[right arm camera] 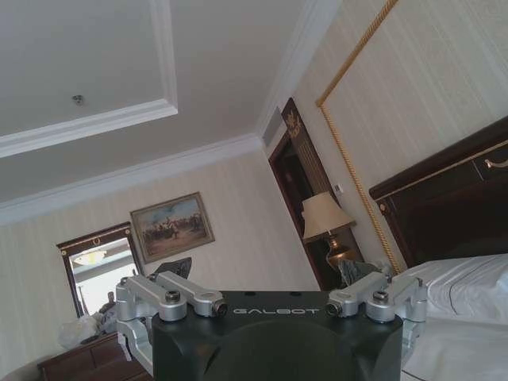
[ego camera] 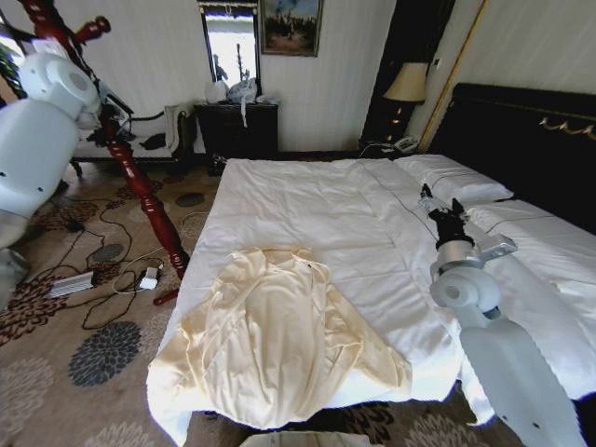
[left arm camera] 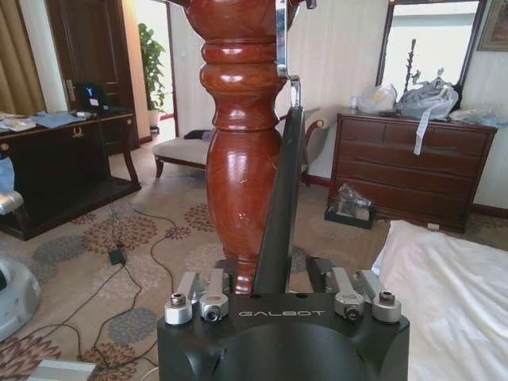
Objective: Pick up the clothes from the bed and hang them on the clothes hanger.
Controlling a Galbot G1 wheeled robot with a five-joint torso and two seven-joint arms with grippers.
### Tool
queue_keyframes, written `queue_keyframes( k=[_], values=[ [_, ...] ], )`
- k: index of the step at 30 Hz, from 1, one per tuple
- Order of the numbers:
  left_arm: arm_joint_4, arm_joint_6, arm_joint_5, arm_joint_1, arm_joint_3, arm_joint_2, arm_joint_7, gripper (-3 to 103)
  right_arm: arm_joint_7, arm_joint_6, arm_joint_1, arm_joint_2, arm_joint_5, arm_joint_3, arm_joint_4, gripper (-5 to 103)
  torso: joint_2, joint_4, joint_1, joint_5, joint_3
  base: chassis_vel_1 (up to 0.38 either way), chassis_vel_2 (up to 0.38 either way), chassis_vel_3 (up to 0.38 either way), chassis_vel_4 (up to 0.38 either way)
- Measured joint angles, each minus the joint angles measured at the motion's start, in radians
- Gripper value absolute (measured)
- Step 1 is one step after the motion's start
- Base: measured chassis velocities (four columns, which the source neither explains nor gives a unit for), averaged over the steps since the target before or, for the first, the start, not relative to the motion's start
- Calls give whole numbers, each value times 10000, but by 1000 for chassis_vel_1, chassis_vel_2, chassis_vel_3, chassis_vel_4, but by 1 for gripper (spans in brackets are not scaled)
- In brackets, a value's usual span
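The clothes, a pale cream-yellow shirt, lie spread and crumpled at the foot of the bed, partly over its edge. In the left wrist view the black clothes hanger rises from between my left gripper's fingers, which are closing on it. Its silver hook sits against the red-brown coat stand. In the head view that gripper is raised at the far left beside the stand. My right gripper hovers open and holding nothing over the bed's right side, near the pillows.
The coat stand leans over the carpet left of the bed, with cables and a power strip at its foot. A dark dresser stands at the back wall. Pillows, the dark headboard and a lamp lie to the right.
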Motion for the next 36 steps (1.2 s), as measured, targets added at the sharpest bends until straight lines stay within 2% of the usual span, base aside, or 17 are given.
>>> queue_keyframes(
  k=[3, 6, 7, 9, 19, 22, 23, 25, 27, 36],
  values=[
    [-69, -5, -3, 22, -50, 41, 25, 42, 33, -20, -34, -6, 24, 24, 41, 100, 0, 1, -1, 0, -1, 0, 0, 0, 0],
    [-160, -8, -58, 26, -64, 109, 59, 26, 72, -41, -96, -5, 34, 61, 74, 100, 1, 2, -1, 2, -1, 0, 0, 0, 0],
    [-160, -8, -58, 26, -64, 109, 59, 26, 72, -41, -96, -5, 34, 61, 74, 100, 1, 2, -1, 2, -1, 0, 0, 0, 0],
    [-208, -7, -110, 27, -64, 109, 111, 19, 92, -47, -130, -5, 59, 110, 78, 100, 1, -10, 0, 3, 0, 0, 0, 0, 0],
    [-212, -55, -153, 32, -80, 140, 196, 18, 191, -79, -233, -3, 164, 250, 110, 100, 0, 3, 0, 1, 0, 0, 0, 0, 0],
    [-232, -618, 265, 64, -251, 175, 870, 18, 197, -84, -249, -6, 164, 287, 89, 100, 1, 4, 0, -1, 0, 0, 0, 0, 0],
    [-232, -618, 265, 64, -251, 175, 870, 18, 197, -84, -249, -6, 164, 287, 89, 100, 1, 4, 0, -1, 0, 0, 0, 0, 0],
    [-406, -1143, 608, 244, -526, 207, 1277, 18, 209, -89, -247, -8, 164, 295, 31, 100, 1, 6, 0, 1, 0, 0, 0, 0, 0],
    [-691, -1471, 681, 459, -794, 268, 1425, 18, 215, -94, -241, -10, 161, 296, -4, 100, 1, 6, -1, -1, 0, 0, 0, 0, 0],
    [-1958, -1595, 202, 997, -1271, 579, 1297, 18, 263, -123, -224, 27, 153, 247, -48, 100, 0, 3, -1, 0, -1, 0, 0, 0, 0]
  ],
)
